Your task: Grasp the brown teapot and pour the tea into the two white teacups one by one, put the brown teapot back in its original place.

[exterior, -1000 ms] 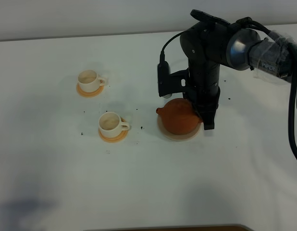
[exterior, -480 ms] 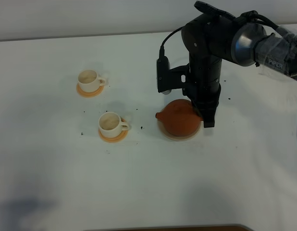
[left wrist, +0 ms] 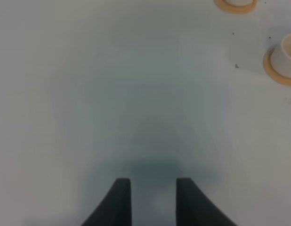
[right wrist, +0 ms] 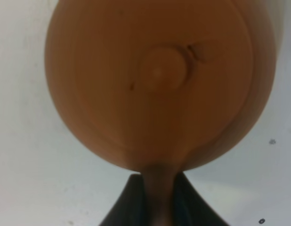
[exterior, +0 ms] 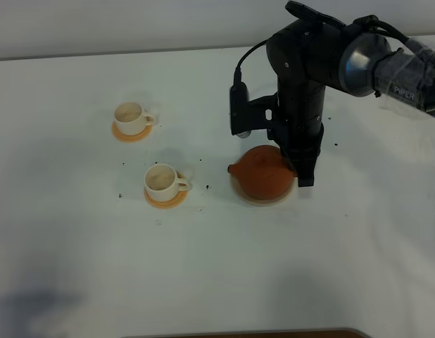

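Note:
The brown teapot [exterior: 262,171] is on or just above the pale beige coaster [exterior: 263,200]; I cannot tell if it touches. Its spout points left toward the cups. My right gripper [exterior: 302,174] stands upright at the teapot's right side, shut on its loop handle. In the right wrist view the teapot's lid [right wrist: 159,70] fills the picture and the gripper [right wrist: 159,183] clamps the handle. Two white teacups sit on orange saucers to the left: a far one [exterior: 130,116] and a near one [exterior: 162,180]. My left gripper [left wrist: 149,188] is open and empty over bare table.
The white table [exterior: 217,267] has small dark specks around the cups and teapot. The left wrist view shows one cup on its saucer [left wrist: 287,56] at the edge and part of another saucer [left wrist: 235,4]. A dark cable loops from the right arm [exterior: 323,63].
The right arm has shifted and turned slightly, and the teapot is still in about the same place on the coaster. In the last half second nothing visibly moved.

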Available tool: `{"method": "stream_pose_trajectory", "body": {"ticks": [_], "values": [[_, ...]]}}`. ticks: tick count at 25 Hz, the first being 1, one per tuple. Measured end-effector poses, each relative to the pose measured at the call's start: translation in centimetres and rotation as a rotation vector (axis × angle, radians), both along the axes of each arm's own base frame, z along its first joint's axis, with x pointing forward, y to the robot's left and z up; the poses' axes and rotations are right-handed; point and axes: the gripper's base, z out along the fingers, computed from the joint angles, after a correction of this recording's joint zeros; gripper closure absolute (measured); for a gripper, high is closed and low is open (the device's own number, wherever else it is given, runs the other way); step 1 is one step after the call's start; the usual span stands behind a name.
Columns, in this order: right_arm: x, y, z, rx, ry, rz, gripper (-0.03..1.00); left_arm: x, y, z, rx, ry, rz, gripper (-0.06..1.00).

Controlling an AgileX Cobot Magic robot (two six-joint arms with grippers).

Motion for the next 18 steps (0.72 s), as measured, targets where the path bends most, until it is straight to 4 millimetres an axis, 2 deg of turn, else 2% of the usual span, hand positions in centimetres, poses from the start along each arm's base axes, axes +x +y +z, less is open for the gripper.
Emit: {"method": "stream_pose_trajectory", "body": {"ticks": [8,18], "values": [[-0.2,0.0,0.7,0.035,0.028,-0.025,0.84,0.0,0.0,0.0,0.0,0.0,0.0,0.67],[0.5,0.0,1.8,0.084,0.033,-0.07,0.84,0.0,0.0,0.0,0.0,0.0,0.0,0.67]]}}
